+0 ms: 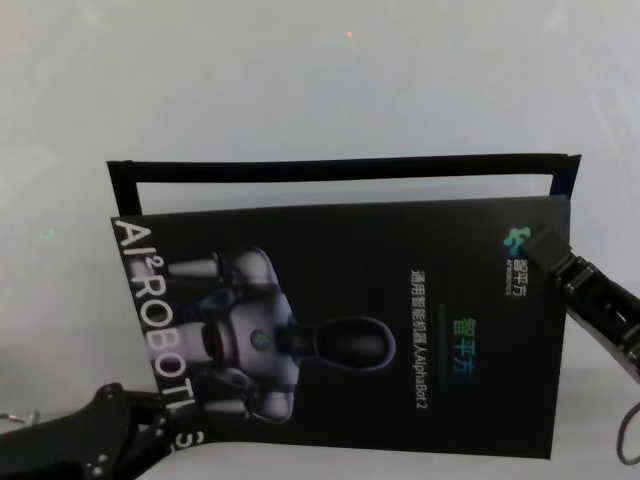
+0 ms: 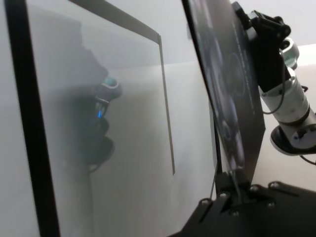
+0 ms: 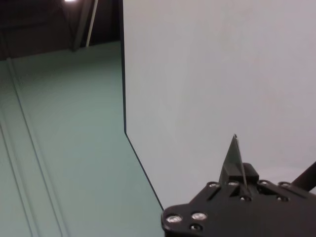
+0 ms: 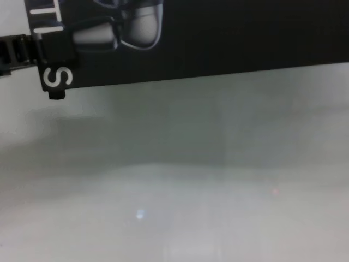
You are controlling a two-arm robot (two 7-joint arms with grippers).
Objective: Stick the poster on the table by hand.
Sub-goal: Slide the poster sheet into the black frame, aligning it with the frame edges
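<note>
Pale table (image 1: 300, 90) spreads beneath; the left gripper (image 1: 165, 425) pinches the poster (image 1: 400, 330) at its near left corner, the right gripper (image 1: 548, 258) pinches the far right corner, holding it above the surface. I'd lower both evenly, keeping the sheet taut so no bubble forms

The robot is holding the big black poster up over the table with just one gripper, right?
Not quite: two grippers hold the poster over the table. The head view shows the left gripper clamped on its near left corner and the right gripper clamped on its far right corner. The poster is indeed big and black.
</note>
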